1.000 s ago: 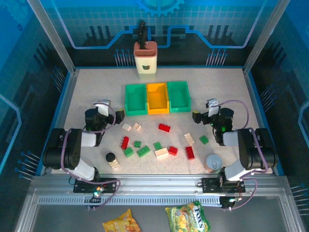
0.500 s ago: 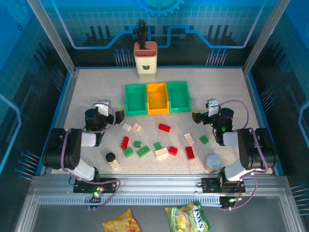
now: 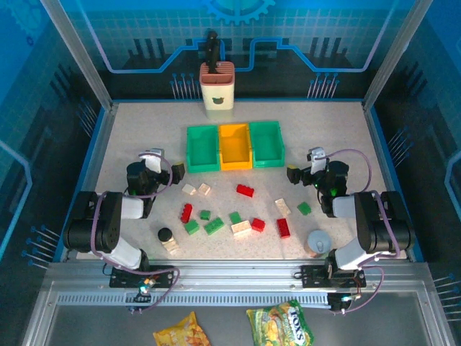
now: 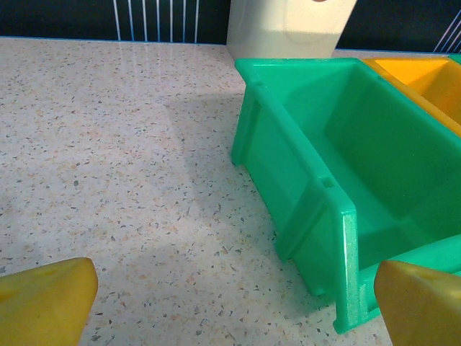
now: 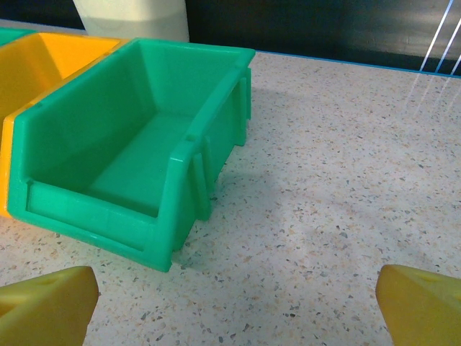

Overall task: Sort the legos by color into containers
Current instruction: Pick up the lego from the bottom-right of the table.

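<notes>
Three empty containers stand in a row at mid-table: a green bin (image 3: 202, 150), an orange-yellow bin (image 3: 235, 148) and a second green bin (image 3: 267, 144). Red, green and cream legos lie scattered in front of them, among them a red one (image 3: 245, 190), a green one (image 3: 214, 225) and a cream one (image 3: 241, 229). My left gripper (image 3: 176, 171) hovers above the table, open and empty, facing the left green bin (image 4: 288, 166). My right gripper (image 3: 294, 174) is open and empty too, just short of the right green bin (image 5: 180, 166). Bare table lies between each pair of yellow fingertips (image 4: 43, 299) (image 5: 421, 303).
A tall cream holder (image 3: 217, 89) stands behind the bins. A small black-capped jar (image 3: 165, 235) sits at the front left among the bricks, and a grey round cup (image 3: 318, 241) at the front right by the right arm's base. Snack bags (image 3: 277, 324) lie off the table's near edge.
</notes>
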